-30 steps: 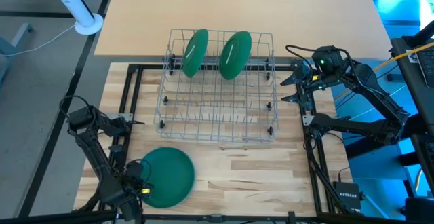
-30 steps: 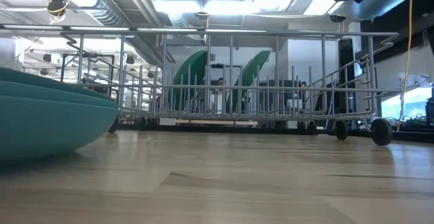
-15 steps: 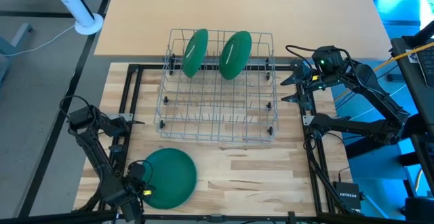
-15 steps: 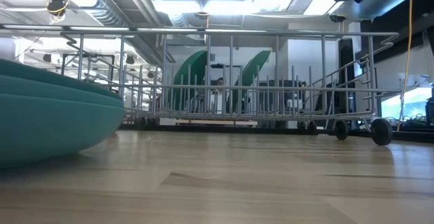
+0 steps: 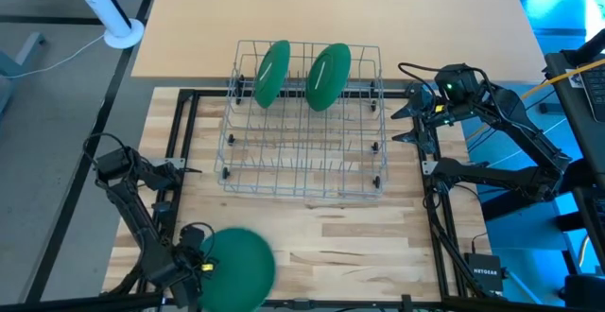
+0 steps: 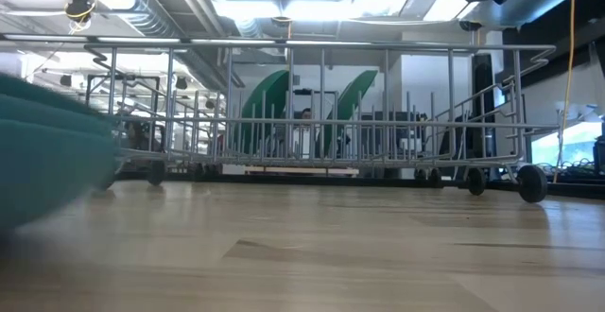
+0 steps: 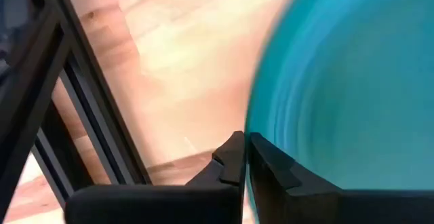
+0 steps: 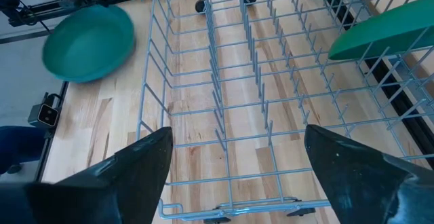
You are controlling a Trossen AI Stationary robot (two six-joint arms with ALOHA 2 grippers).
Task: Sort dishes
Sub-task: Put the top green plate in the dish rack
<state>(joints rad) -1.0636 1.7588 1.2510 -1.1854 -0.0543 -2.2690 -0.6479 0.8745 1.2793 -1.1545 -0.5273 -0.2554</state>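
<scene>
The left hand (image 7: 243, 157) is pinched tight on the rim of a green plate (image 5: 241, 272); the right hand (image 8: 234, 173) gapes wide.

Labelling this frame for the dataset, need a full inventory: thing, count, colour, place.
Plates standing in rack: 2, dark green, upright on edge in the rack's far row, first, second.
Plate at table's near-left: 1 visible, teal, blurred in motion, its rim pinched by the left gripper.
Wire rack: 1, grey metal, on wheels, centre of the table; rest of its slots bare.
Table: 1, light wood with black frame rails.
White tube: 1, beyond the table's far-left corner.
Left gripper: shut on the teal plate's rim, near-left corner.
Right gripper: open, waiting at the rack's right side, holding nothing.
</scene>
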